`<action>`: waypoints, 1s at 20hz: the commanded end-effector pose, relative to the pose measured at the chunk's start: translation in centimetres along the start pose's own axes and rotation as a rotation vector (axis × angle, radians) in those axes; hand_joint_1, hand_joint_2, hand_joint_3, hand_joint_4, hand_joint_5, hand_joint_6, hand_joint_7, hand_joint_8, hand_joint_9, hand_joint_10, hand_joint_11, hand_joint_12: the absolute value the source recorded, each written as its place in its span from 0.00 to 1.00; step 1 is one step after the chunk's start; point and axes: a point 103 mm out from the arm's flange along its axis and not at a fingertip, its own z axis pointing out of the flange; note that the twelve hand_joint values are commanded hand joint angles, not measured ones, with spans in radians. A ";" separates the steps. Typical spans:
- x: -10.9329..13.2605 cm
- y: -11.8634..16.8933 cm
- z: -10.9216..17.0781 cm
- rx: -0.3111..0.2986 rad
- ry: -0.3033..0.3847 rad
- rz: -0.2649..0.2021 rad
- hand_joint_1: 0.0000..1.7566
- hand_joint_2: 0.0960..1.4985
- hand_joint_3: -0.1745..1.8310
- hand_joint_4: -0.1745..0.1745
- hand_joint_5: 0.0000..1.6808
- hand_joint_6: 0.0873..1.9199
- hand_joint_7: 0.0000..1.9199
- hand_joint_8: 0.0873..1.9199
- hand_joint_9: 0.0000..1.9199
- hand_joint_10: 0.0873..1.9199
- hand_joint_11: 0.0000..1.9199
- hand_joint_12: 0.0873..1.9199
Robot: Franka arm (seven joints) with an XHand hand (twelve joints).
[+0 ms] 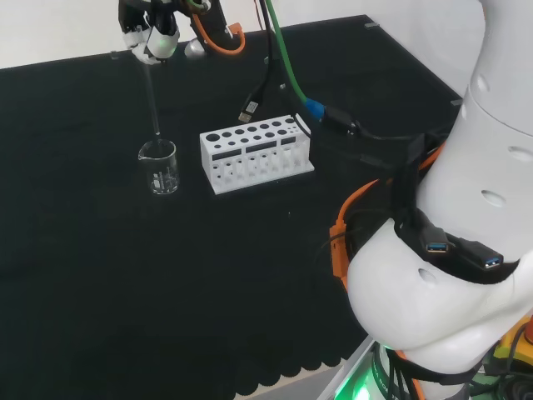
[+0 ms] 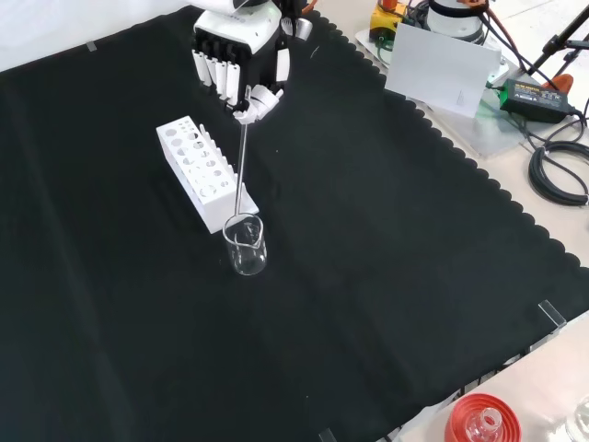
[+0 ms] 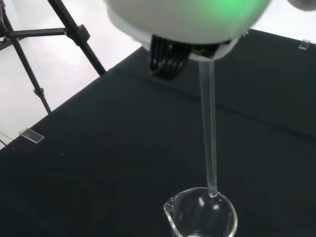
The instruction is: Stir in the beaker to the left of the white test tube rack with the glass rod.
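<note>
A small clear glass beaker (image 1: pixel 159 167) stands on the black cloth to the left of the white test tube rack (image 1: pixel 254 152) in the head view. The hand (image 1: pixel 150 39) hangs above it, shut on the top of a thin glass rod (image 1: pixel 153 98). The rod points down and its lower end sits just above or at the beaker's rim. In the front view the hand (image 2: pixel 241 64) is at the top, the rod (image 2: pixel 242 166) runs down past the rack (image 2: pixel 203 171) to the beaker (image 2: pixel 246 244). The wrist view shows the rod (image 3: pixel 209 133) ending at the beaker's (image 3: pixel 201 215) rim.
Black and green cables (image 1: pixel 279 75) trail from the arm behind the rack. A red ribbed stand with a flask (image 2: pixel 481 423) sits at the cloth's near edge in the front view. A tripod (image 3: pixel 44 37) stands beyond the cloth in the wrist view.
</note>
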 end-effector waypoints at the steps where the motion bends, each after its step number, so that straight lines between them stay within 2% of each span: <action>1: -1.3 -0.1 1.9 0.009 0.020 0.005 0.76 0.34 0.50 0.00 0.72 0.32 0.70 0.41 0.87 0.24 0.81 0.32; 8: -1.4 0.7 2.9 0.040 0.020 -0.001 0.76 0.34 0.50 0.00 0.72 0.32 0.70 0.41 0.87 0.24 0.81 0.32; 10: -1.4 1.5 5.6 0.037 0.025 -0.012 0.76 0.34 0.50 0.00 0.72 0.32 0.70 0.41 0.87 0.24 0.81 0.32; 13: -1.7 2.0 7.2 0.029 0.046 -0.021 0.76 0.34 0.50 0.00 0.72 0.32 0.70 0.41 0.88 0.24 0.81 0.32; 20: -2.2 3.1 7.8 0.059 0.039 -0.054 0.76 0.34 0.50 0.00 0.71 0.32 0.70 0.41 0.88 0.24 0.81 0.32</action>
